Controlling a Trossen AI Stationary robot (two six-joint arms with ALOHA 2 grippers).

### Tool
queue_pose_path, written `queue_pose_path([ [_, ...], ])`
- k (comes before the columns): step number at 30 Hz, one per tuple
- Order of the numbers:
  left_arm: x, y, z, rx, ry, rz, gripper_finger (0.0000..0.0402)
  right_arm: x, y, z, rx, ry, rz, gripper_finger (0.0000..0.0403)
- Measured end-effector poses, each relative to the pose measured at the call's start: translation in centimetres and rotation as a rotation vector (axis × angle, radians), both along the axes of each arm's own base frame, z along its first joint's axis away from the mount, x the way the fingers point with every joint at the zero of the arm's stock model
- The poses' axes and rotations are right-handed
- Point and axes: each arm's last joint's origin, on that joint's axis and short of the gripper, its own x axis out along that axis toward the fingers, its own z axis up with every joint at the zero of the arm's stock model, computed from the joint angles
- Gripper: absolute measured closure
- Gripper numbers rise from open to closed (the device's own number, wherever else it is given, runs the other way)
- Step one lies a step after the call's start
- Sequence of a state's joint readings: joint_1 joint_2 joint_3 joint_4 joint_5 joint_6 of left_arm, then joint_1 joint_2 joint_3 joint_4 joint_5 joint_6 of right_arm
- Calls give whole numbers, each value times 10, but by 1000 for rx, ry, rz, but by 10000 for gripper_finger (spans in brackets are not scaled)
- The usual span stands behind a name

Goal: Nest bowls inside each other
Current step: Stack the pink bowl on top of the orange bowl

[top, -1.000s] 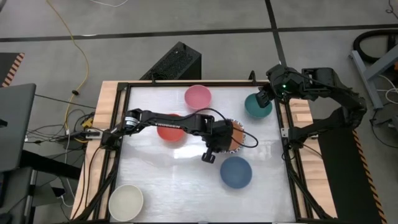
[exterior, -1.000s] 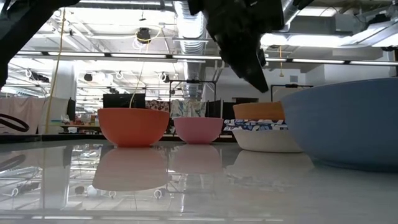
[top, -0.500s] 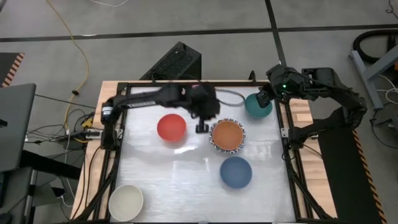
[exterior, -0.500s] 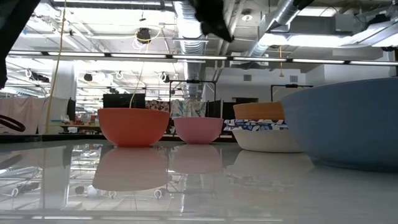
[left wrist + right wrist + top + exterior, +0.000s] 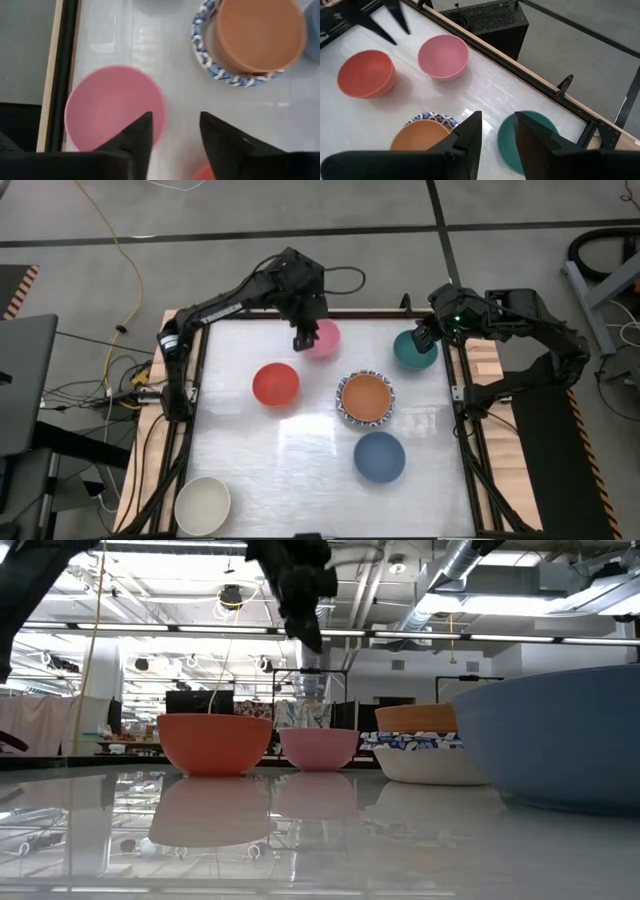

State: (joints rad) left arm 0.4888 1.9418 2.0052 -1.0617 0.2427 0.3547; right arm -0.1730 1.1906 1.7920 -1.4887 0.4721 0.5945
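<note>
My left gripper (image 5: pixel 303 340) (image 5: pixel 175 120) hangs open above the near-left rim of the pink bowl (image 5: pixel 320 337) (image 5: pixel 112 107) at the table's far middle, touching nothing; in the low view my left gripper (image 5: pixel 305 625) stands well above the bowls. An orange bowl (image 5: pixel 366 396) sits nested in a white bowl with a blue-patterned rim (image 5: pixel 343 412). The red bowl (image 5: pixel 275 384), blue bowl (image 5: pixel 379 456) and cream bowl (image 5: pixel 203 504) rest on their bases. My right gripper (image 5: pixel 425 335) (image 5: pixel 497 122) waits open over the dark green bowl (image 5: pixel 412 352) (image 5: pixel 530 142).
A black frame (image 5: pixel 190 380) rims the white tabletop, with wooden strips beyond it on the left and right. Bare tabletop (image 5: pixel 280 460) lies between the red, blue and cream bowls. A black box (image 5: pixel 285 280) stands behind the far edge.
My left gripper has swung from over the orange bowl in the patterned bowl toward the table's far edge and left, rising, and now hangs over the pink bowl. No bowl has moved.
</note>
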Motion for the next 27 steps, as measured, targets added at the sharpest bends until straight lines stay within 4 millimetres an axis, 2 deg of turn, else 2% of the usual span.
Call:
queue_pose_path([
  [6,18,8,-34,27,88,-49,191,0,0,0,0,0,0,269],
  [17,54,3,-110,9,274,-98,187,0,0,0,7,-8,-11,269],
  [22,63,0,-127,35,307,-99,187,0,0,0,7,-7,-10,269],
  [27,67,4,-125,118,285,-47,187,0,0,0,5,-5,-7,269],
])
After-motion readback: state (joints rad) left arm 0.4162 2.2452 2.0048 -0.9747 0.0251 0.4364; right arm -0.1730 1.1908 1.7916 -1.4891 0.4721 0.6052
